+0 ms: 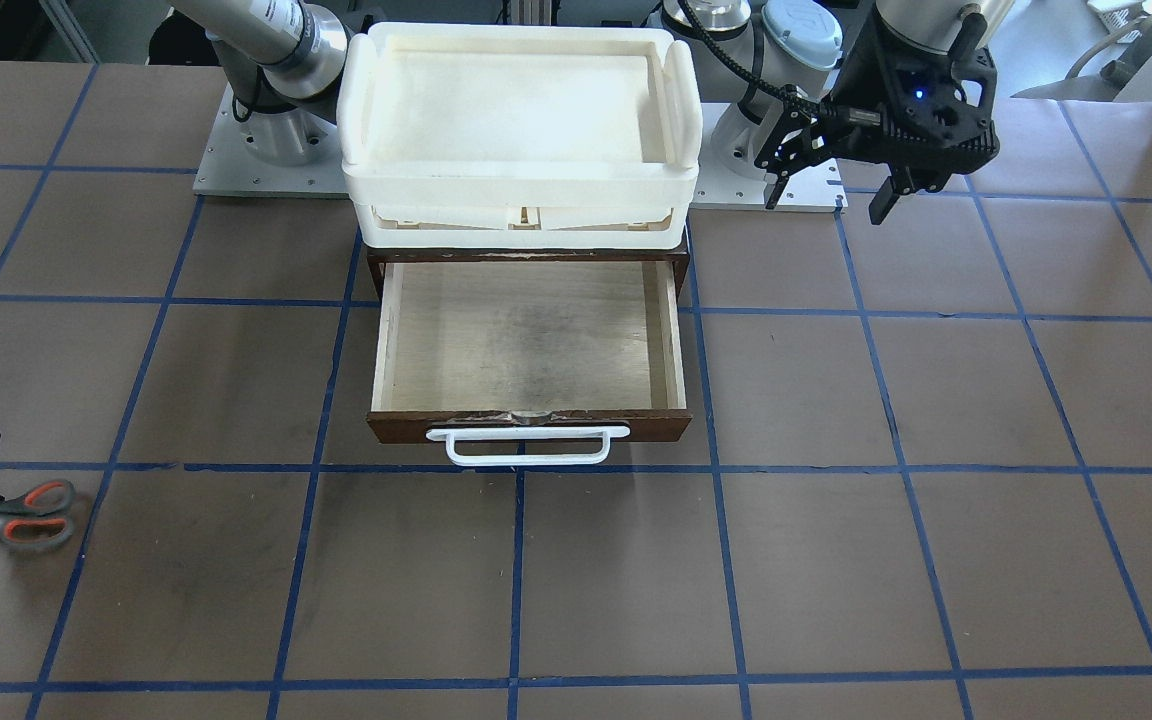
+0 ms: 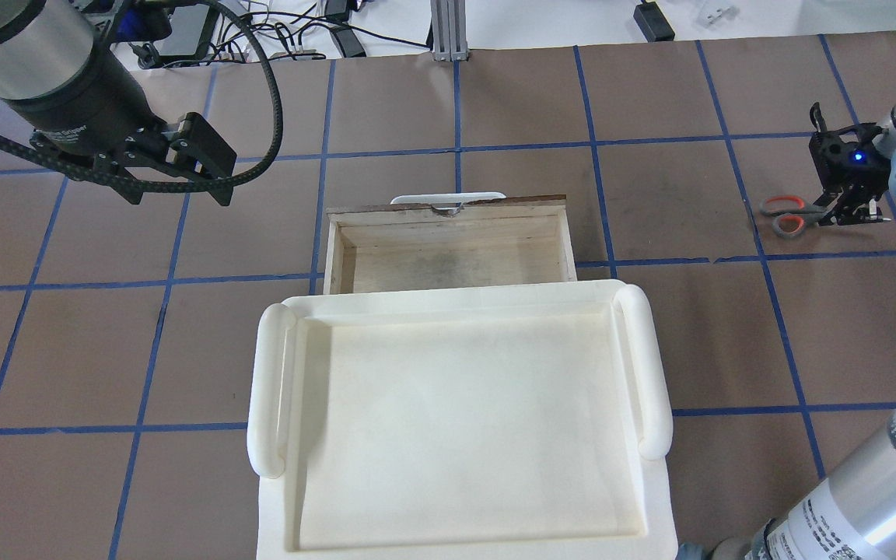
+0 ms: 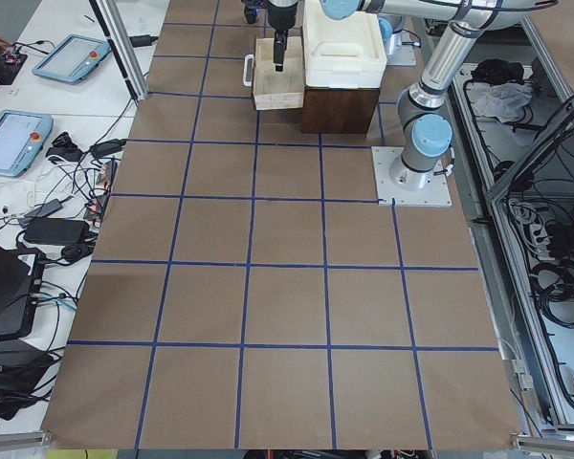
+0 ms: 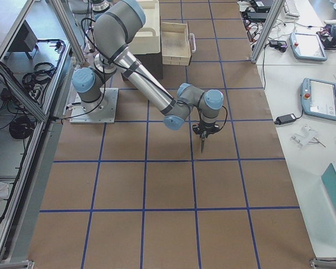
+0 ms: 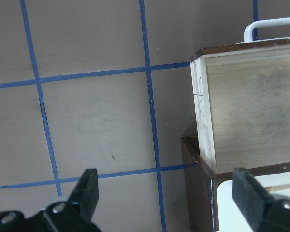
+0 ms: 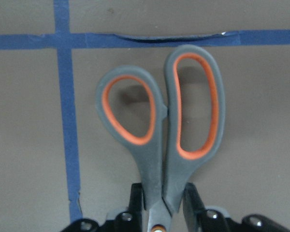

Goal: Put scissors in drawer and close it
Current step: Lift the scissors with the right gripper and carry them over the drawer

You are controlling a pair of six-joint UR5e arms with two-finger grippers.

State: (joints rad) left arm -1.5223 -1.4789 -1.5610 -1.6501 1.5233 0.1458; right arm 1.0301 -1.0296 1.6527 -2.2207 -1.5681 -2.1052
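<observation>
The scissors (image 6: 162,130), grey handles with orange-red inner loops, are held at the neck by my right gripper (image 6: 162,195), which is shut on them. They sit low over the table far to the drawer's right, handles toward it, in the overhead view (image 2: 786,214) and far to its left in the front view (image 1: 36,512). The blades are hidden by the gripper (image 2: 845,204). The dark brown drawer (image 1: 536,425) is pulled open and its pale interior (image 2: 448,260) is empty. Its white bar handle (image 1: 526,447) faces away from the robot. My left gripper (image 2: 178,194) is open and empty, hovering left of the drawer (image 5: 251,116).
A white plastic tray (image 1: 521,180) sits on top of the brown cabinet behind the open drawer, and it fills the near middle of the overhead view (image 2: 269,389). The brown table surface has blue tape grid lines (image 6: 67,121).
</observation>
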